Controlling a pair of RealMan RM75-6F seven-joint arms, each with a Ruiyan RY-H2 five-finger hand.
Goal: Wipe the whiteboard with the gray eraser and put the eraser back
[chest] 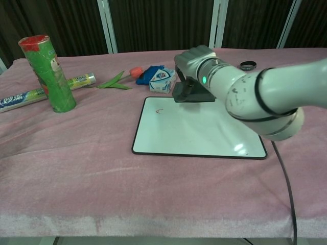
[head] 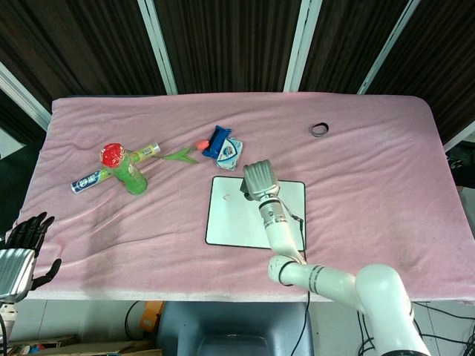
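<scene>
The whiteboard (head: 231, 225) (chest: 199, 130) lies flat at the table's middle, with a small red mark (head: 226, 197) (chest: 159, 111) near its far left corner. My right hand (head: 257, 179) (chest: 196, 59) holds the gray eraser (chest: 192, 92) (head: 243, 195) from above. The eraser hangs over the board's far edge, just right of the mark. Whether it touches the board is unclear. My left hand (head: 20, 254) hangs off the table's near left corner, fingers apart, holding nothing.
A green can (head: 123, 167) (chest: 49, 74) stands at the left beside a toothpaste tube (head: 87, 180). A tulip (head: 185, 153), a blue packet (head: 217, 140) and a small box (chest: 162, 80) lie just beyond the board. A black ring (head: 319, 130) (chest: 248, 65) lies far right.
</scene>
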